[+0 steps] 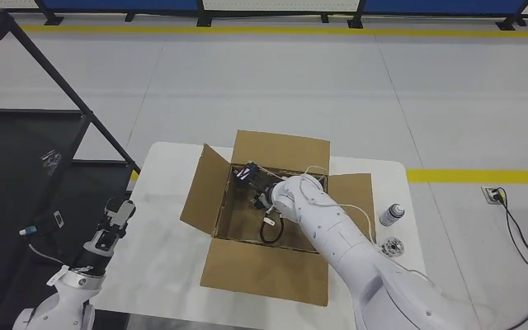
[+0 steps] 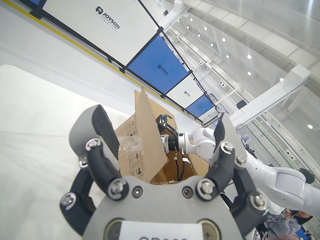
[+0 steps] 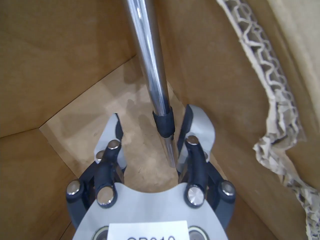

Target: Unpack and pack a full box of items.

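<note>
Two arms on this one, and only one of them is busy. From the top view, the cardboard box (image 1: pixel 264 276) sits flaps-open in the middle of the white table (image 1: pixel 165 256), with the right arm (image 1: pixel 330 231) dipped down into it. The left gripper (image 1: pixel 122 213) hangs by the table's near-left edge, well apart from the box. A small can (image 1: pixel 391 214) and a round bit (image 1: pixel 393 246) stand on the table beside the box's right flap, so we reckon we're in the unpacking half.

Left wrist view: its jaws are spread wide with nothing in them, pointing toward the box from a distance.

Right wrist view: the right gripper (image 3: pixel 152 112) is deep in a corner of the box, jaws parted either side of a shiny metal rod (image 3: pixel 150 51) with a black band (image 3: pixel 163 123). One finger looks close to the rod and the other has a clear gap, so there's no grip yet.

Next we'd say: centre on the band, squeeze, then lift straight up so the rod clears the ragged cardboard edge (image 3: pixel 275 101).
</note>
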Controlling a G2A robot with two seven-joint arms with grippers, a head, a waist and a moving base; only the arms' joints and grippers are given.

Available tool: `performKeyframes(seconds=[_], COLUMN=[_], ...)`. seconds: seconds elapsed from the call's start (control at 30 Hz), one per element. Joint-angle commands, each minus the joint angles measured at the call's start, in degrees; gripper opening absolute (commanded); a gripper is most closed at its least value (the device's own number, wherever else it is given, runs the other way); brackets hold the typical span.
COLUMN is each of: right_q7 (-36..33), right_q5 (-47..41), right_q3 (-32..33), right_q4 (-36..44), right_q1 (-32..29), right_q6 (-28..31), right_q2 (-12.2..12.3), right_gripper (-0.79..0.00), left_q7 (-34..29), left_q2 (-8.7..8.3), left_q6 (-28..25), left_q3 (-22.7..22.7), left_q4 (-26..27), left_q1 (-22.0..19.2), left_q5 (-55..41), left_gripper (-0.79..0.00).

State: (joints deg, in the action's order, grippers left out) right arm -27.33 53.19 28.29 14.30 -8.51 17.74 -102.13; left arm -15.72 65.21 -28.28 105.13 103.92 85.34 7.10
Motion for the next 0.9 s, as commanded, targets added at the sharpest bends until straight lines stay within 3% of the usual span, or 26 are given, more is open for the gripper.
performKeyframes(seconds=[0.0,0.1,0.23,0.3,0.33,0.5,0.87], right_q7=[0.51,1.39,0.96,1.08,1.07,1.80,1.51], right_q5=[0.10,0.40,0.70,0.72,0.77,0.92,-0.52], right_q3=[0.05,0.14,0.24,0.38,0.44,0.84,2.57], right_q4=[-0.58,-1.44,-2.34,-2.73,-2.91,-3.34,-4.08], right_q1=[0.07,0.18,0.39,0.56,0.69,1.37,3.40], right_q6=[-0.19,-1.01,-1.19,-1.18,-1.12,0.11,10.17], right_q2=[-0.31,-0.74,-1.24,-1.40,-1.47,-1.58,-0.47], right_gripper=[-0.520,-0.573,-0.576,-0.668,-0.785,-0.785,-0.785], left_q7=[-0.02,-0.03,-0.02,0.13,0.10,0.17,-0.04], left_q2=[-0.01,-0.04,-0.07,-0.08,-0.09,-0.11,-0.15], left_q6=[-0.06,-0.23,-0.20,-0.24,-0.29,-0.42,-0.48], left_q3=[0.13,0.33,0.46,0.60,0.65,0.75,0.36], left_q4=[0.00,-0.05,-0.05,-0.07,-0.09,-0.14,-0.18], left_q1=[0.11,0.21,0.31,0.35,0.38,0.42,0.14], left_q5=[-0.24,-0.37,-0.42,-0.49,-0.54,-0.77,-0.80], left_gripper=[0.000,0.000,0.000,0.000,0.000,0.000,0.000])
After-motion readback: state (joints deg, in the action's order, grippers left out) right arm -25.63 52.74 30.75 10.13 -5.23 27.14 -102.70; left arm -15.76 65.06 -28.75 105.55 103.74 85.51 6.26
